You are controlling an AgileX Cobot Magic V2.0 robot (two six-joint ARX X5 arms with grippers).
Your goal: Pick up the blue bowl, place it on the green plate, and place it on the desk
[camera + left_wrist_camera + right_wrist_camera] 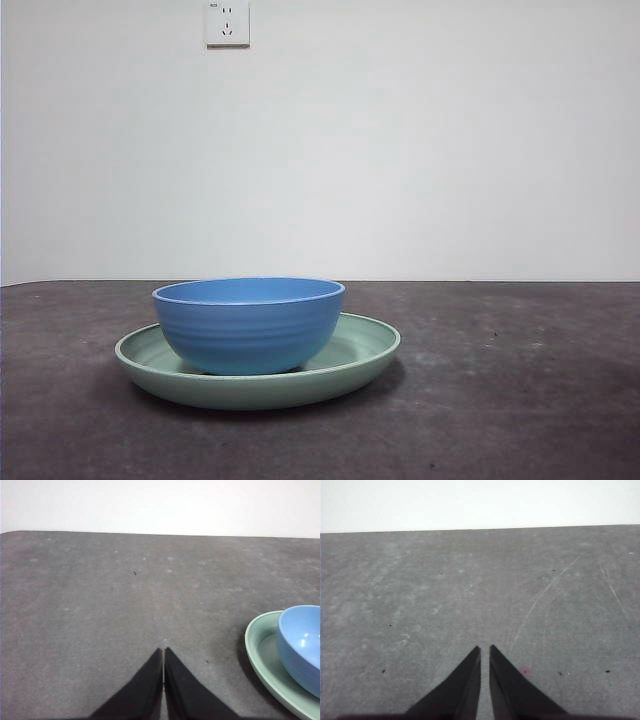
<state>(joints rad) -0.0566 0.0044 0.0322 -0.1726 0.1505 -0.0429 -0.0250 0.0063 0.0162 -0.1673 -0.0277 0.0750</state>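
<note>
Your left gripper (164, 652) has its jaws pressed together, empty, low over the desk (100, 605). The green plate (260, 652) lies off to one side of it, near but apart, with the blue bowl (300, 640) sitting upright inside. That makes this arm the nearer one, by my judgement. Round, the bowl has no long axis; any rim point serves. Open desk surrounds the plate (350, 365). Your right gripper (485, 652), jaws almost touching, faces bare desk only.

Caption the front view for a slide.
Blue bowl sits upright in the green plate on the dark desk; no arm in sight.
</note>
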